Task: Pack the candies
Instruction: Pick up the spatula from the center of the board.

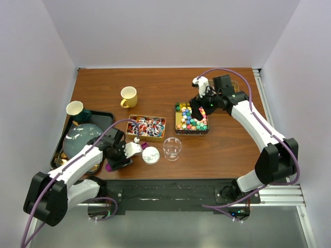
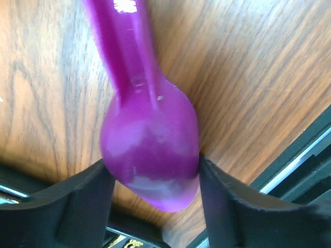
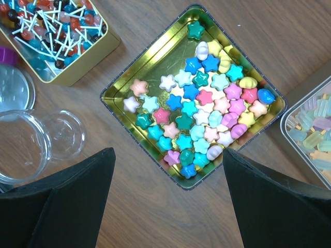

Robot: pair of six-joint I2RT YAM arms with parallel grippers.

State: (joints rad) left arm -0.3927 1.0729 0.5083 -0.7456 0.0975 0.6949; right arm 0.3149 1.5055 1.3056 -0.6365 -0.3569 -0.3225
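A brown wooden desk (image 1: pixel 155 82) sits enclosed by a plain pale back wall (image 1: pixel 170 31) and side walls (image 1: pixel 31 77), evenly lit; a metal rail (image 1: pixel 264 98) lines its right edge, grey floor (image 1: pixel 181 232) beyond its near edge

bare table (image 1: pixel 160 90) between mug (image 1: pixel 129 97), star tin (image 1: pixel 191 132); jar (image 1: pixel 172 148) (lidless) fronts lollipop tin (image 1: pixel 145 137)

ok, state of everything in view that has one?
left gripper: closed on purple scoop, scoop lying on table
right gripper: open, empty, over star-candy tin
star-candy tin: open, partly filled
lollipop tin: open, full
glass jar: upright, lid off, empty
jar lid: flat beside jar
yellow mug: upright
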